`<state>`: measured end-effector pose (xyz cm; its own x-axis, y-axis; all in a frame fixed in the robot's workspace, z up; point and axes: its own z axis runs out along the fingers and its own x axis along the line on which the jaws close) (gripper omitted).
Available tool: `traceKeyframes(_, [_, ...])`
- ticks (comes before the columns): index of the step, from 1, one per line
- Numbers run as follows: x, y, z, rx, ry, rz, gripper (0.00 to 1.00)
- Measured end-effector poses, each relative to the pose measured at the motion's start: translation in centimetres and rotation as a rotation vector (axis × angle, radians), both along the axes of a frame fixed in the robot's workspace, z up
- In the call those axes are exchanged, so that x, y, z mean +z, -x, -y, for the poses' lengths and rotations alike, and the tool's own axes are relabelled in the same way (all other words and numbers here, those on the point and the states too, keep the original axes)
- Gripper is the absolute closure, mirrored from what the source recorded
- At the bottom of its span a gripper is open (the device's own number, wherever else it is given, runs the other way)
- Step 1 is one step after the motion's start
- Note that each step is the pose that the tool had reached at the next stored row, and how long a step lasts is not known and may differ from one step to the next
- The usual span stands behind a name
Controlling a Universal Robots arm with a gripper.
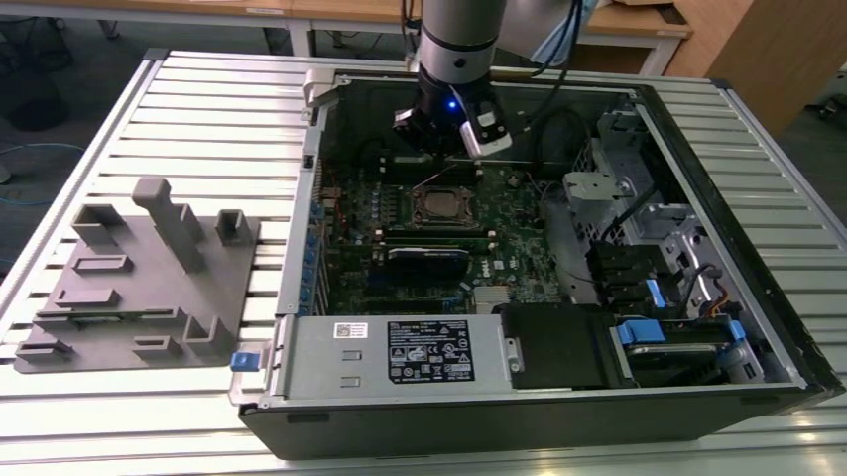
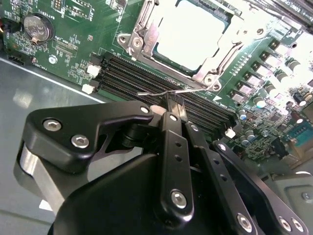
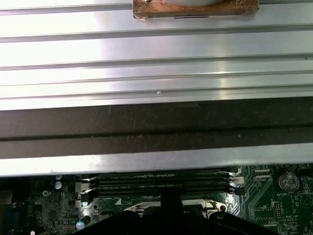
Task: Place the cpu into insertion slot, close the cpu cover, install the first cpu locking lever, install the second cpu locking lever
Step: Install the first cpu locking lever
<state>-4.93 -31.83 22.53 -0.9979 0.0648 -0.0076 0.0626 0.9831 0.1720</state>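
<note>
**Item: open computer case (image 1: 530, 426) on slatted bench (image 1: 198, 99); 1 arm at work inside.**

- Hand (image 2: 174, 100): fingers drawn together. In the second wrist view they appear pinched on a thin wire locking lever (image 2: 154, 92), at its near end.
- Locking lever: long axis runs along the near edge of the socket, at an angle to the memory slots (image 2: 142, 78) and lying over them.
- Cpu (image 2: 195, 32): seated in the insertion slot (image 1: 441, 203), pale top showing.
- Cpu cover (image 2: 145, 36): down, framing the chip on its visible sides.
- Key relation: the socket lies just beyond the fingertips, across the memory slots. In the exterior view it sits nearer the camera than the hand.
- Also present: grey parts fixture (image 1: 133, 268) on the bench, at the exterior view's left, well apart from the case.
- Not determinable: whether this is lever 1 or lever 2; where the lever's far end hooks; the state of the other lever. The socket's far edge is cut off in the second wrist view.
</note>
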Motion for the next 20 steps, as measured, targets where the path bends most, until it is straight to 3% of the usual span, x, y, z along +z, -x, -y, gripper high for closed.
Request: traceKeyframes(20, [-0.78, -0.45, 0.01, 0.0, 0.0011, -0.0001, 0.89])
